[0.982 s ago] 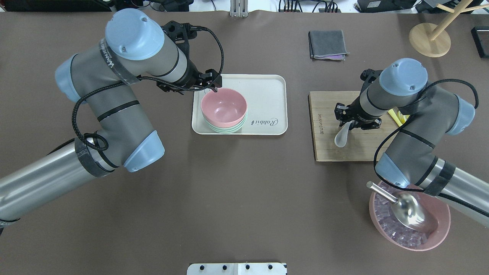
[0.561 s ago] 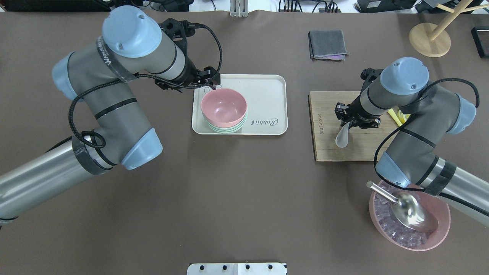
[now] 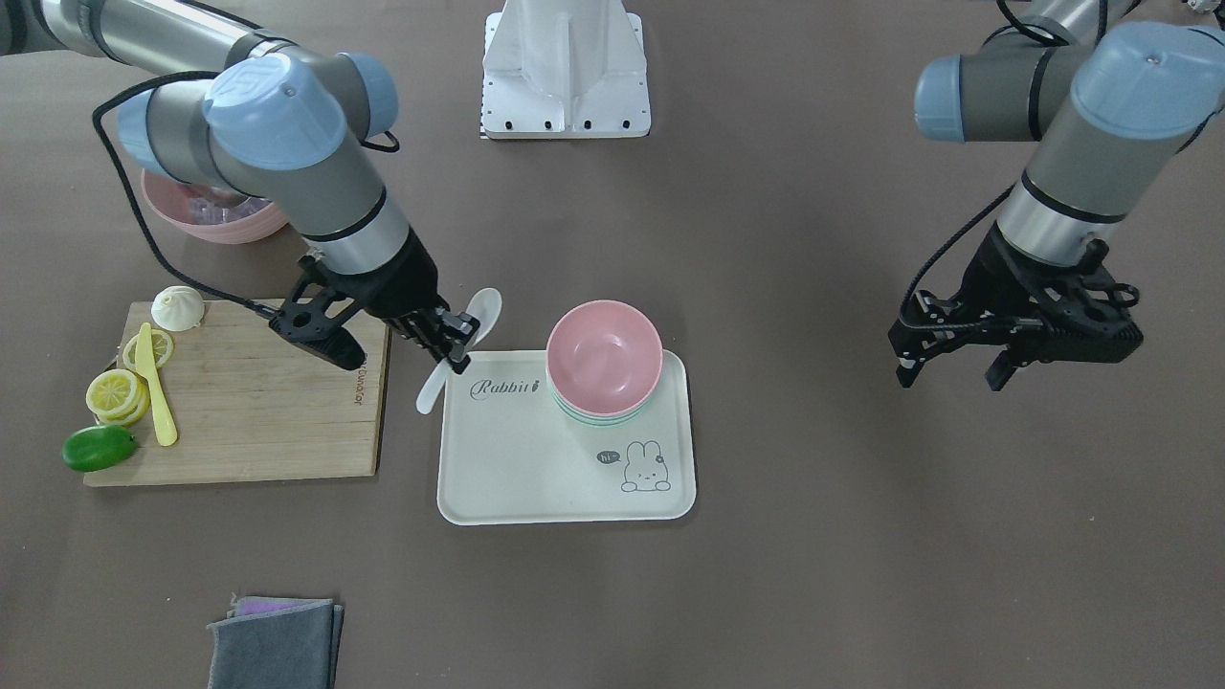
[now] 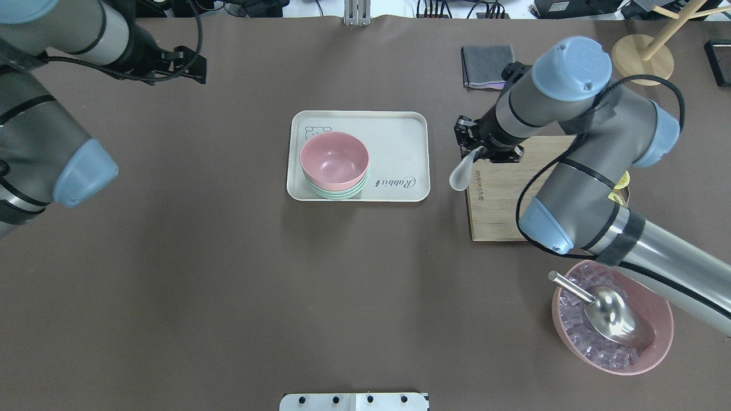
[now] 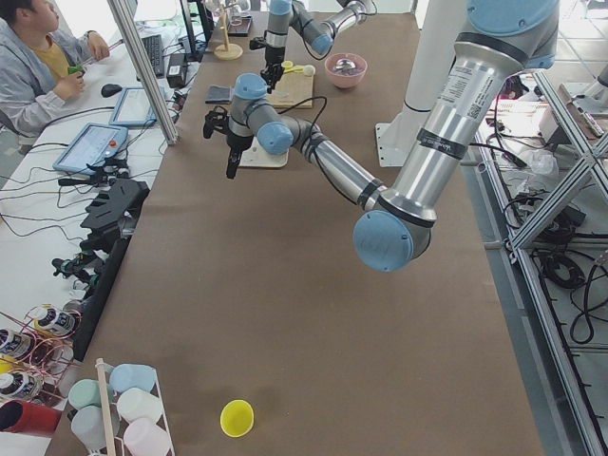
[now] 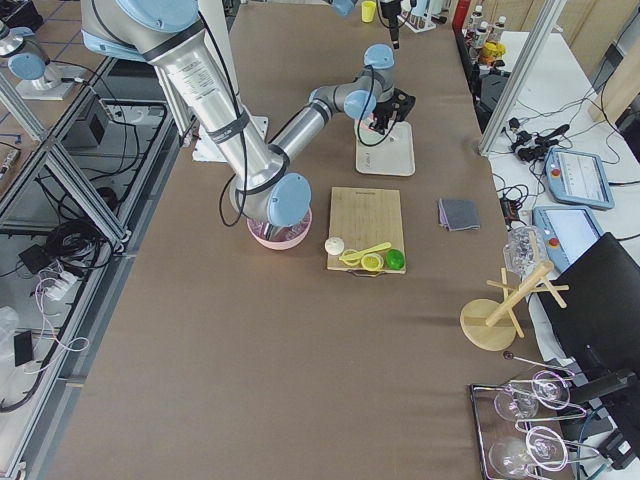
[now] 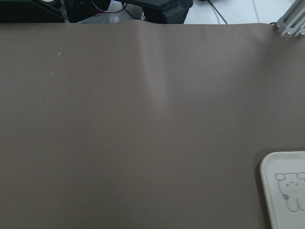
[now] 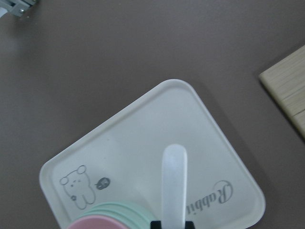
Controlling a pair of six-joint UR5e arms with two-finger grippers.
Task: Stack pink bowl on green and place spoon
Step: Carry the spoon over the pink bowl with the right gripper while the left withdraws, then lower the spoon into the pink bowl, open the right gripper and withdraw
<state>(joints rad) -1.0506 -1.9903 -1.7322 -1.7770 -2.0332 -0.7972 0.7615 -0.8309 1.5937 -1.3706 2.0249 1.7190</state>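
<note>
1. right gripper (image 3: 457, 352) clamped on the spoon (image 3: 486, 311), holding it off the desk between tray (image 3: 536, 469) and board (image 3: 258, 421);
2. pink bowl (image 3: 603, 356) sits nested on the green bowls (image 3: 598, 413) on the tray, mid-desk, nearer the far edge;
3. left gripper (image 3: 952, 368) has its jaws apart and holds nothing, up toward the far left corner.

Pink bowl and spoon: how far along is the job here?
Done: the pink bowl sits nested on the mint-green bowls on the tray. In hand: the right hand grips the white spoon by its handle, between the cutting board and the tray. Left: setting the spoon down. The left hand hangs open and empty, away from the tray.
</note>
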